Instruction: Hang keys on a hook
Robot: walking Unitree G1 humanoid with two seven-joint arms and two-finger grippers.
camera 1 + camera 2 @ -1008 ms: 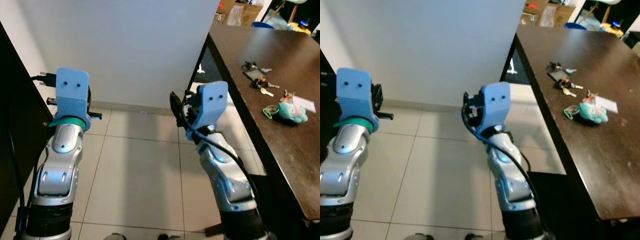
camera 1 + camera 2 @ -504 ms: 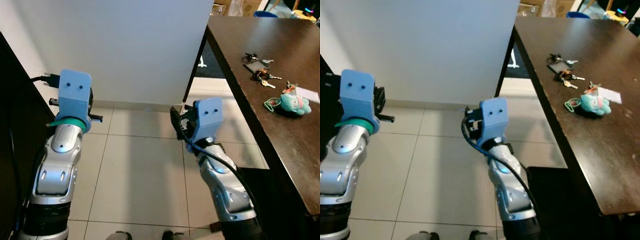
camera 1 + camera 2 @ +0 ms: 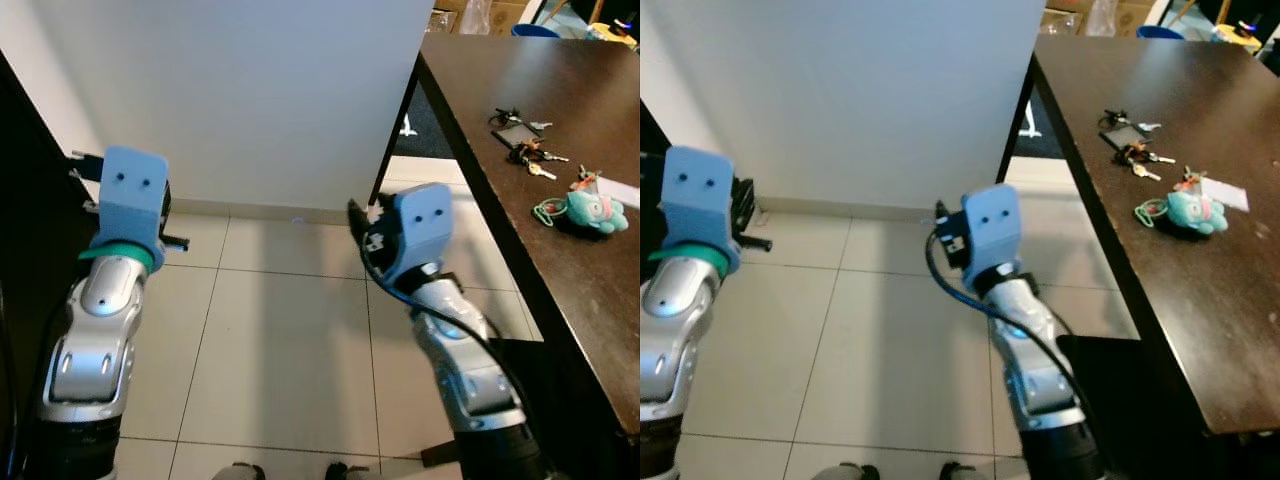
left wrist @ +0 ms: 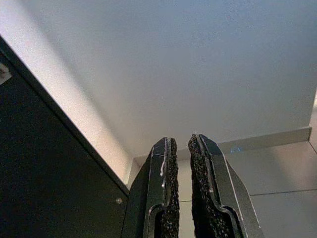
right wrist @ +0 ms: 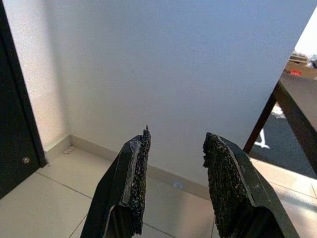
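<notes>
Both arms were raised in front of the robot over a tiled floor (image 3: pixel 280 330), facing a white wall (image 3: pixel 250 90). The left gripper (image 4: pixel 181 148) pointed toward the wall near a dark cabinet (image 4: pixel 44 163); its wrist view showed the two black fingers (image 4: pixel 166 188) almost touching, with only a thin slit between them and nothing in it, so the jaws were closed and empty. The right gripper (image 5: pixel 173 144) also faced the wall, its fingers (image 5: pixel 133 173) set well apart with nothing between them, so the jaws were open.

The head views showed what the wrist views did not: the keys (image 3: pixel 525 155) lay on the dark wooden surface (image 3: pixel 500 60) to the robot's right, well apart from both grippers. They sat beside a small black fob, and nearer the robot on the same surface lay a teal plush keychain (image 3: pixel 590 212) with a green loop, next to a white card (image 3: pixel 1222 194).

The right wrist view caught the surface's edge and a slanted leg (image 5: pixel 262 124) off to one side, plus a dark door (image 5: pixel 15 114) at the opposite side. The left wrist view showed the baseboard (image 4: pixel 267 140) where wall met floor. No hook could be made out in any view.
</notes>
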